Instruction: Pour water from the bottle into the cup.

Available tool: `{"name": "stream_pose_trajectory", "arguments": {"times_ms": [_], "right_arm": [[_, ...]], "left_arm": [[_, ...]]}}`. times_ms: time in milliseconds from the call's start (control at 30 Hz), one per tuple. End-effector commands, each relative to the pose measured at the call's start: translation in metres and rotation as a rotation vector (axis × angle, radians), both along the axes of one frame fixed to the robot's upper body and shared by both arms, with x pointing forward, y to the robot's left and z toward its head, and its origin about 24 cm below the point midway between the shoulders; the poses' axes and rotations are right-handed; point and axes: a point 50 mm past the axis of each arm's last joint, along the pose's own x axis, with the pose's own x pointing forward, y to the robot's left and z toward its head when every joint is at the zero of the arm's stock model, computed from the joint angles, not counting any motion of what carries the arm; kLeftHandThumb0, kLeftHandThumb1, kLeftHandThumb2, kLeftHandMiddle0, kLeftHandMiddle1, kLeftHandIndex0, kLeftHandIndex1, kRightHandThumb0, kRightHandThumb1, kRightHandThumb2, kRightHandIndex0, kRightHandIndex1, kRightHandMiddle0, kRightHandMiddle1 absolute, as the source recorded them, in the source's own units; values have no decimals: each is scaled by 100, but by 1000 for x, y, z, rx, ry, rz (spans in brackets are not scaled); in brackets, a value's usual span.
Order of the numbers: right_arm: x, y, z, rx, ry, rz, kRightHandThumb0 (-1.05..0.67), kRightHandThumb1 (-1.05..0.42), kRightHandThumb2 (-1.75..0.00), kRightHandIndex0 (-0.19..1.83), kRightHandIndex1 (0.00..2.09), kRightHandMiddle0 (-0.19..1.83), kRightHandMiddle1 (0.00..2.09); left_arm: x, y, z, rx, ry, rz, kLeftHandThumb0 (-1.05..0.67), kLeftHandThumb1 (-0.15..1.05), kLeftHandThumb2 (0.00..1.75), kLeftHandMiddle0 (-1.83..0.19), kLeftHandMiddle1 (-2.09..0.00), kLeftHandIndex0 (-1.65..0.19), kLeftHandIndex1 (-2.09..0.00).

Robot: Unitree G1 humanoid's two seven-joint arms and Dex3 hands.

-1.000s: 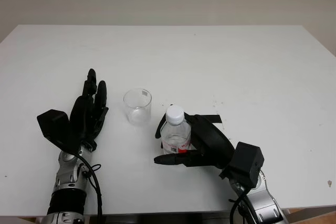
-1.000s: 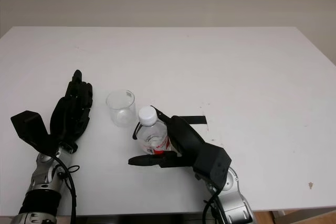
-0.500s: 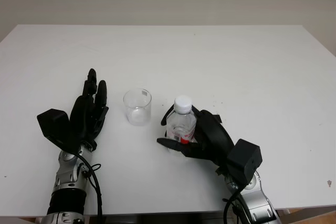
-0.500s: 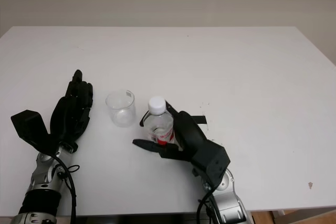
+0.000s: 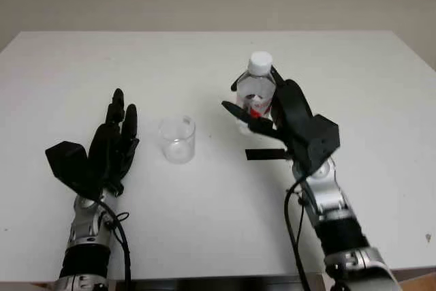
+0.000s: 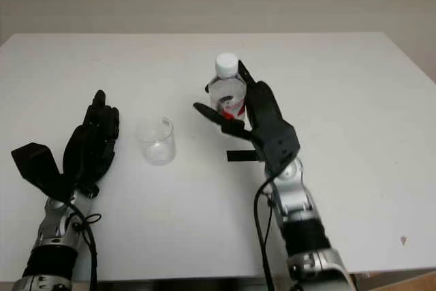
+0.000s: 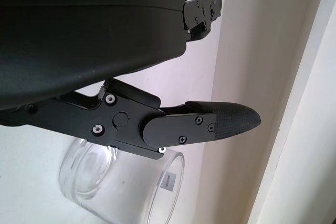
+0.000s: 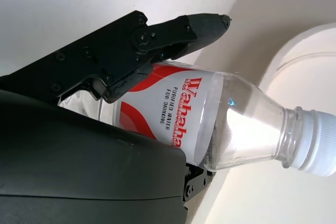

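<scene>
Left eye view: bottle (image 5: 257, 92) now aloft.

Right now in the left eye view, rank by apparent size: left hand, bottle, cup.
1. left hand, open beside the cup.
2. bottle, held up by the right hand, partly covered by its fingers.
3. cup. Bottle versus cup is close.

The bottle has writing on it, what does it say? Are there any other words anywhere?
"Wahaha" in red, on the label of the bottle held by the right robot hand.
"PURIFIED WATER FOR DRINKING", small dark print beside it on that label.
The cup has a small white sticker near its rim: too small to read.
The left robot hand, open beside the cup, has no writing.
</scene>
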Motion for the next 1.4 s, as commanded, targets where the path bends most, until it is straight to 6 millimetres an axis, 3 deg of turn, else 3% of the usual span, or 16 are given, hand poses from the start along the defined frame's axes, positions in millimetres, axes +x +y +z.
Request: {"name": "stream_pose_trajectory", "arguments": {"times_ms": [0,200,600,933,1167,1367], "right_arm": [[9,0,11,-49,-45,-10,-33,-105,-31,158,209,134,209],[31,1,17,-322,-119,-51,-35,-105,-26,126,209,103,209],[43,17,23,-720,-328,-89,-38,-105,-17,122,209,87,209],[44,27,28,-761,-417,-84,-40,-105,-11,125,209,86,209],[45,33,35,-879,-532,-116,-43,-105,-19,136,209,89,209],[44,40,43,-953,-666,-110,-43,-105,-21,133,209,88,209]], "left_arm": [[-1,2,-3,3,16,4,-73,105,45,17,-5,19,-5],[-2,1,-3,8,15,4,-73,105,46,17,-5,19,-5],[-3,3,-3,-8,18,12,-73,105,45,16,-6,18,-5],[-3,1,-5,0,20,5,-73,105,46,17,-5,19,-5],[-2,1,-5,-2,19,4,-74,105,45,16,-5,18,-5],[-2,0,-5,1,17,3,-74,105,46,17,-5,19,-5]]}}
